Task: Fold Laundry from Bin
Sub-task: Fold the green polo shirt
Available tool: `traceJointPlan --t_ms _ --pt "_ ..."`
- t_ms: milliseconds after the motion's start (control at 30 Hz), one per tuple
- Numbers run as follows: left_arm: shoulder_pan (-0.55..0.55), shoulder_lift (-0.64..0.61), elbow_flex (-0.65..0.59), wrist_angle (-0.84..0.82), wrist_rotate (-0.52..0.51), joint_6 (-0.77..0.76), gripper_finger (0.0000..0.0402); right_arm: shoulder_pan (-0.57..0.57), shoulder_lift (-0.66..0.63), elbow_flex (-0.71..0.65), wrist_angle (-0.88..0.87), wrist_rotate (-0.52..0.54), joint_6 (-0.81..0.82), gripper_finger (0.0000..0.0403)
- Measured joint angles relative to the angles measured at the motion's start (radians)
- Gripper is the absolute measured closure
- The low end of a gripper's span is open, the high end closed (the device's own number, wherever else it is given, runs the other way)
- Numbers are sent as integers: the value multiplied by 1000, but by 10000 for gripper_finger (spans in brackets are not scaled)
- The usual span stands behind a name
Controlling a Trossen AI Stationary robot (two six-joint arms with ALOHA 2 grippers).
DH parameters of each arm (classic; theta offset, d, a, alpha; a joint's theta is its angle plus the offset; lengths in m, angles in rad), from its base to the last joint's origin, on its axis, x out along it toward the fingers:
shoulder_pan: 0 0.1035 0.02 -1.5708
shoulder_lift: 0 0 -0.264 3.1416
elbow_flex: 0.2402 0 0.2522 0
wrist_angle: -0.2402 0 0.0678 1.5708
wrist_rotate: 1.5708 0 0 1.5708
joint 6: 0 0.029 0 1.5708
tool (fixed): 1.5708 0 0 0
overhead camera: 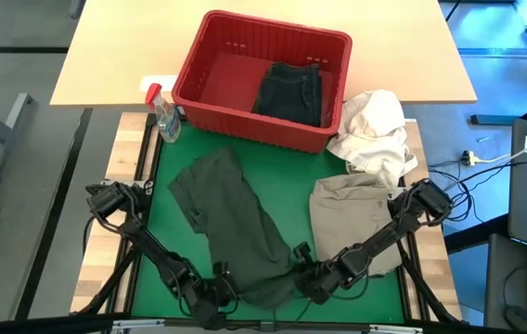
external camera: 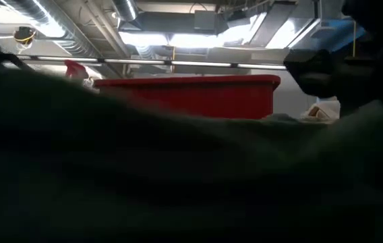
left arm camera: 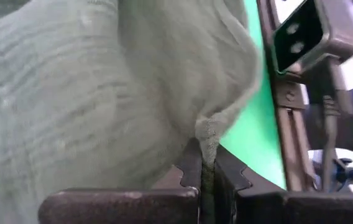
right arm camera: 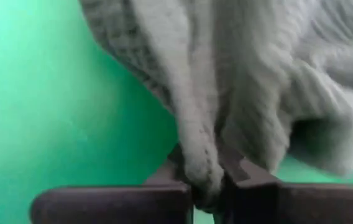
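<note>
A dark grey-green garment (overhead camera: 236, 223) lies spread on the green mat (overhead camera: 282, 176), running from the mat's left middle to its near edge. My left gripper (overhead camera: 219, 281) is shut on the garment's near-left corner. My right gripper (overhead camera: 302, 276) is shut on its near-right corner. The red bin (overhead camera: 263, 74) stands at the far side, with a dark garment (overhead camera: 291, 93) lying inside at its right end. A folded khaki garment (overhead camera: 352, 209) rests on the mat's right side. In the low view the dark cloth (external camera: 178, 175) fills most of the picture. My left gripper pinches a bunched bit of the garment's near edge (left arm camera: 207, 134) between its two fingers, slanting down from the table's near-left. The cloth rises in a small peak above the fingers (left arm camera: 192, 168); the rest lies on the mat. One layer or several, I cannot tell. My right gripper pinches a rolled fold at the garment's near-right end (right arm camera: 200, 163) between its two fingers, slanting down from the near-right. The ribbed cloth fans out beyond the fingers (right arm camera: 242, 171), slack, over the mat.
A white cloth bundle (overhead camera: 375, 130) lies beside the bin's right end, next to the khaki garment. A small clear spray bottle with a red top (overhead camera: 164, 116) stands at the mat's far-left corner. Bare mat shows between the bin and the spread garment.
</note>
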Motion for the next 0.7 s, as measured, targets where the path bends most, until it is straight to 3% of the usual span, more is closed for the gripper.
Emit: traceJointPlan --t_ms 133,333,533,700 --pt "-20 -28 12 -4 -11 -35 399 19 -46 18 -106 51 -6 371" --pt "-48 -113 77 -2 -35 -32 400 72 -159 104 -260 75 -2 394" --pt "-59 -130 145 1 -41 -30 400 119 -196 211 -341 78 -4 377" --pt "-72 -130 207 -14 -55 13 395 140 -196 318 -464 89 2 394"
